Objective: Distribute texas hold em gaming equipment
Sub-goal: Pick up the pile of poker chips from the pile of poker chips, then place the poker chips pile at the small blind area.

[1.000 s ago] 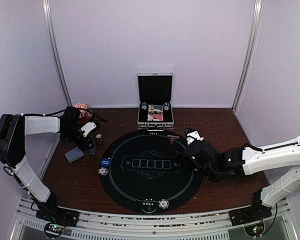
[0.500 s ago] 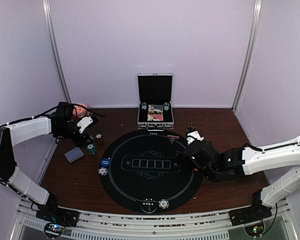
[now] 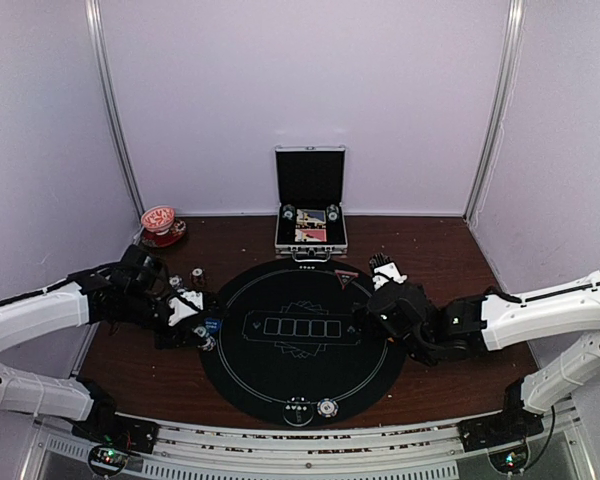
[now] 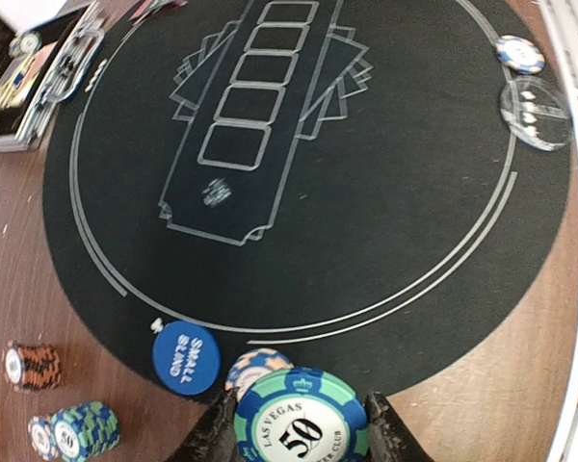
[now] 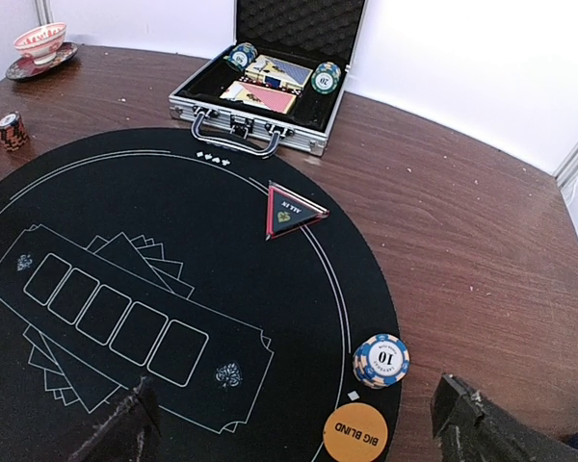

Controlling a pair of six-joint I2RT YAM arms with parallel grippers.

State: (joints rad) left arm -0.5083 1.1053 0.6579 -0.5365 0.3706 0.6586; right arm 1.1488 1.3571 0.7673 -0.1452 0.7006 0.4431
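Note:
My left gripper (image 4: 302,435) is shut on a teal, blue-striped poker chip (image 4: 302,422) marked 50, held flat between its fingers (image 4: 215,435). It hangs over the left edge of the black round mat (image 3: 295,345), just above an orange-and-white chip (image 4: 257,363) and beside the blue small-blind disc (image 4: 185,358). Three short chip stacks (image 4: 29,366) (image 4: 82,430) stand on the wood to its left. My right gripper (image 5: 299,443) is open over the mat's right side, above a blue-and-white chip stack (image 5: 380,360) and the orange big-blind disc (image 5: 356,433).
The open silver case (image 5: 239,123) with cards and chips stands behind the mat, a red triangular marker (image 5: 291,212) in front of it. A cup on a saucer (image 3: 160,222) sits at the back left. Another chip (image 4: 518,53) and a clear disc (image 4: 535,111) lie at the mat's near edge.
My left arm has swung from the chip stacks at the back left down to the mat's left edge, by the small-blind disc. The right arm has not moved.

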